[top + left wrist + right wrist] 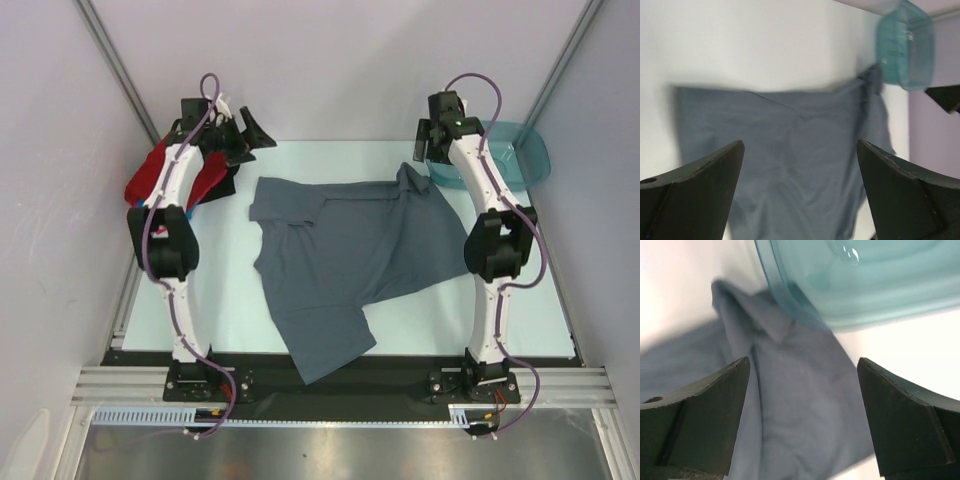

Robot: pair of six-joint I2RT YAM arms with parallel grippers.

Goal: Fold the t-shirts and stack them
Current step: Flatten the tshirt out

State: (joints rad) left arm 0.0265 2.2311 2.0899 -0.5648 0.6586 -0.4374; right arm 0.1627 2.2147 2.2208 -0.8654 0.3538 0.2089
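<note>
Records slate grey-blue t-shirt (350, 250) spread mid-table (230, 310), hem beside teal tub (520, 150); left gripper (800, 142) and right gripper (803, 360) jaws wide, empty.

Left arm (165, 245), right arm (497, 245) extended forward, jaws spread wide

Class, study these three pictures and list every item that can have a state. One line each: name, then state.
slate grey t-shirt: unfolded, spread rumpled on the table, one end past its near edge.
red t-shirt: unfolded, bunched in a heap at the far left.
teal tub: upright, far right corner.
left pincer: open, holding nothing.
right pincer: open, holding nothing.
</note>
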